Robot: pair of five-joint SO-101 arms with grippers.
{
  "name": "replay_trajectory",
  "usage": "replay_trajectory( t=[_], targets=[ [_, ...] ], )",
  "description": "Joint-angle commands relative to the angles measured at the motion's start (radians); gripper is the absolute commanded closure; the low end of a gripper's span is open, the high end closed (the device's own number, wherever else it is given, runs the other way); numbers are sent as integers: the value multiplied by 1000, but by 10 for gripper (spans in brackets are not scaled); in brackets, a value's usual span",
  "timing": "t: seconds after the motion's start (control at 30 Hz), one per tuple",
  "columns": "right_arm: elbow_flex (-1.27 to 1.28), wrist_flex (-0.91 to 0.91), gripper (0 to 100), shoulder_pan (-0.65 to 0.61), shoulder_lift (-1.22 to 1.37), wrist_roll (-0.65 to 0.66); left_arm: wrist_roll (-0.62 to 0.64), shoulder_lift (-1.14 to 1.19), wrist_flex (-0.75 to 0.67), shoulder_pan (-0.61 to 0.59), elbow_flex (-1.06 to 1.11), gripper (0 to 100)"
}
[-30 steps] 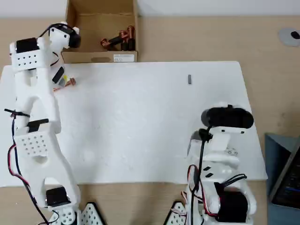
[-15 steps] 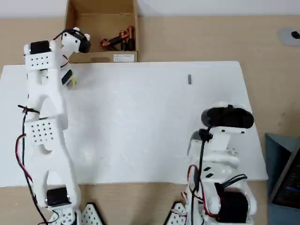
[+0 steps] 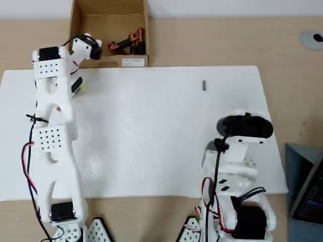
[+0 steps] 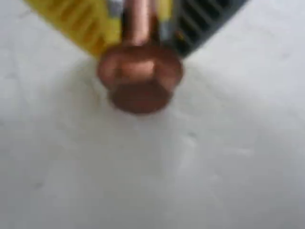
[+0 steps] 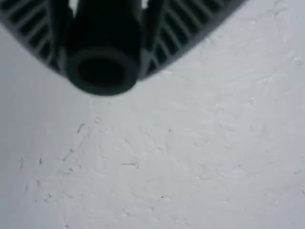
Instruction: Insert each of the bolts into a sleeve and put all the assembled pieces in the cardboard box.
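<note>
Now, at this moment:
- The left arm (image 3: pixel 50 136) stretches along the left edge of the white mat (image 3: pixel 151 141), with its wrist at the mat's far edge.
- The left gripper (image 4: pixel 140 26) is clamped on a copper bolt (image 4: pixel 139 76). The shank is pinched between a yellow finger (image 4: pixel 76 24) and a black finger (image 4: pixel 200 21), and the flanged head sticks out past the tips.
- The bolt head hangs close over the mat. Whether it touches the mat cannot be told.
- In the high view the left gripper (image 3: pixel 77 85) sits just beside the near wall of the cardboard box (image 3: pixel 75 30).
- The box stands on the table (image 3: pixel 212 40), against the mat's far edge near the far-left corner.
- Assembled pieces (image 3: pixel 128 44), copper and black, lie in the box's near-right corner.
- The right arm (image 3: pixel 245 127) is folded up near the mat's near-right corner.
- The right gripper (image 5: pixel 102 31) is closed around a black sleeve (image 5: pixel 101 71), with ribbed black fingers (image 5: pixel 190 24) on both sides. The sleeve's open bore is visible, above the mat.
- A small dark piece (image 3: pixel 204 85) lies alone on the mat near its far edge, right of centre.
</note>
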Motion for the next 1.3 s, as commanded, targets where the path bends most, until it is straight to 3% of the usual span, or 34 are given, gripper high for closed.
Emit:
replay_trajectory(
  t=[0.0, 0.13, 0.3, 0.47, 0.7, 1.0, 1.27],
  targets=[
    [-4, -20, 989, 5, -10, 11, 3, 18, 32, -2, -25, 999],
    [-5, -21, 989, 4, -10, 9, 6, 8, 87, 2, -35, 998],
    [-50, -21, 989, 4, -10, 9, 144, -88, 91, 11, -60, 998],
    [-65, -17, 989, 4, -10, 9, 250, -282, 91, 71, 48, 998],
    [-65, -23, 989, 4, -10, 9, 413, -688, 91, 189, 436, 998],
    [-56, -23, 989, 4, -10, 60, 416, -1245, 89, 288, 973, 998],
    [8, -46, 989, 4, -12, 109, 416, -1636, 29, 281, 1335, 998]
  ],
)
